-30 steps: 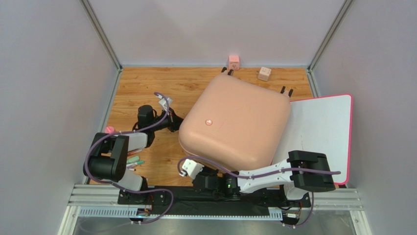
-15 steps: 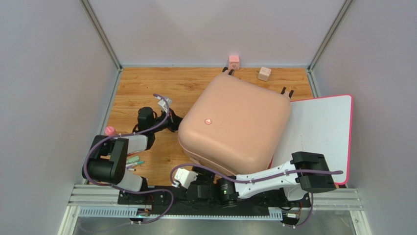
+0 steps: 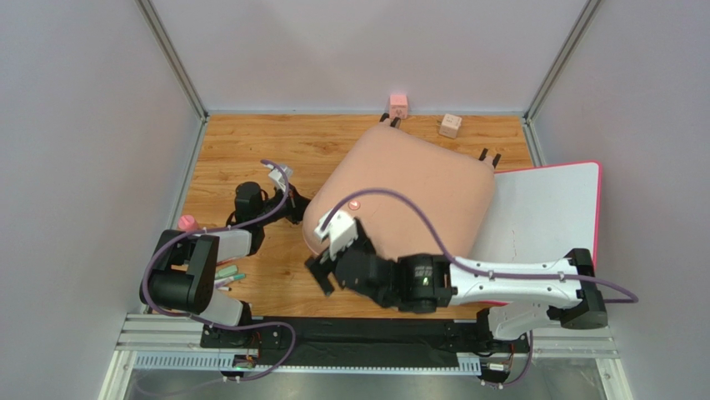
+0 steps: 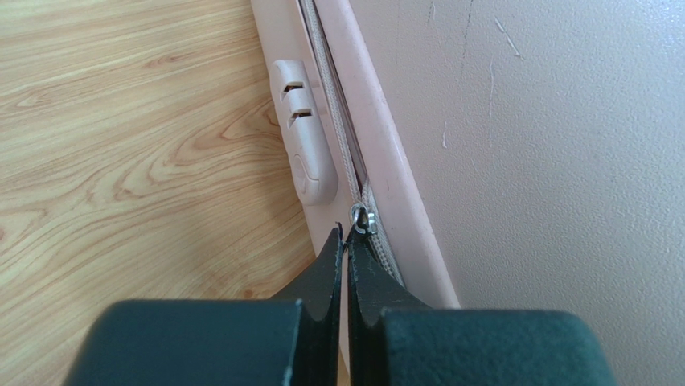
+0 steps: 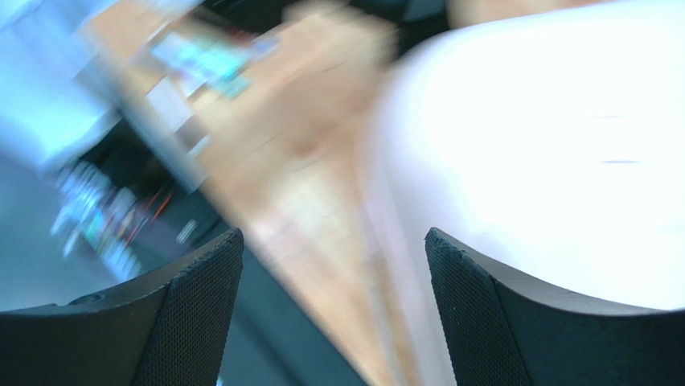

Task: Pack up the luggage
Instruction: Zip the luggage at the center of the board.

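Observation:
The luggage [image 3: 417, 187] lies flat and closed on the wooden table, a pale pink hard shell with a small round emblem [image 3: 355, 205]. My left gripper [image 3: 293, 208] is pressed against its left side. In the left wrist view the left gripper [image 4: 346, 237] is shut, its tips at the metal ring of the zipper pull [image 4: 361, 217] on the luggage's [image 4: 547, 161] zip line. My right gripper [image 3: 319, 273] hovers open over the luggage's near left corner. The right wrist view is blurred, showing the right gripper [image 5: 334, 233] wide open and empty beside the pale shell [image 5: 563, 145].
A flat white board with a pink rim [image 3: 550, 217] lies under the luggage's right side. A pink cube [image 3: 398, 106] and a beige cube [image 3: 450, 125] sit by the back wall. Green markers [image 3: 227, 273] and a pink object [image 3: 187, 222] lie near the left arm's base.
My right arm swung up from low at the table's near edge to above the luggage's near left corner, and its jaws opened. The left arm stayed put.

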Tool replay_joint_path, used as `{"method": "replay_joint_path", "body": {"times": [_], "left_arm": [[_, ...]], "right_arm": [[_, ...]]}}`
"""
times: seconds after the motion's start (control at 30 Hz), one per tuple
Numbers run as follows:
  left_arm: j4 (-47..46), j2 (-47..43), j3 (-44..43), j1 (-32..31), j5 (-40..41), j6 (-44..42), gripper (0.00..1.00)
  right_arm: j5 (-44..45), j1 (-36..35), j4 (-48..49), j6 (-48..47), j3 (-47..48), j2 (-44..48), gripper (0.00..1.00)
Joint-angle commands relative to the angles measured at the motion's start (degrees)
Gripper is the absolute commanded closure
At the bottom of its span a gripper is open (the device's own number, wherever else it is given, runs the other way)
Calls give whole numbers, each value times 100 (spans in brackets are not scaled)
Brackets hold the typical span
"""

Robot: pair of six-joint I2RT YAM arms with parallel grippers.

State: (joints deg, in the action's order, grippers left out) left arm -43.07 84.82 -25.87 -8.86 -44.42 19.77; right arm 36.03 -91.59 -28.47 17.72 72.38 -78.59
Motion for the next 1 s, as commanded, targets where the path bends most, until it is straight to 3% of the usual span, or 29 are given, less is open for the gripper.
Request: {"method": "replay_joint_path", "body": {"times": [0.0,0.1,0.13,0.2,0.23,0.43,0.63,0.97], "left_arm": [[-791,-193,-85,42,232,-175,100],[-835,-202,-59,43,232,-158,100],[-843,-211,-50,43,241,-158,100],[-852,-194,-41,34,233,-158,100],[-861,-193,-50,25,224,-158,100],[-887,-158,-50,34,189,-140,100],[-966,-132,-15,34,153,-79,100],[-1019,-176,55,42,162,-61,100]], "right_arm": [[800,1167,-915,662,259,404,16],[888,2634,-906,961,137,1220,16],[888,3429,-889,1066,93,1440,16],[853,4233,-836,1172,-48,1986,15],[548,5046,-836,1251,-101,2109,14],[-963,7318,-1634,1665,47,2015,1],[-1686,8454,-1672,1569,-267,1163,2],[-2126,9106,-739,1393,-278,346,4]]}}
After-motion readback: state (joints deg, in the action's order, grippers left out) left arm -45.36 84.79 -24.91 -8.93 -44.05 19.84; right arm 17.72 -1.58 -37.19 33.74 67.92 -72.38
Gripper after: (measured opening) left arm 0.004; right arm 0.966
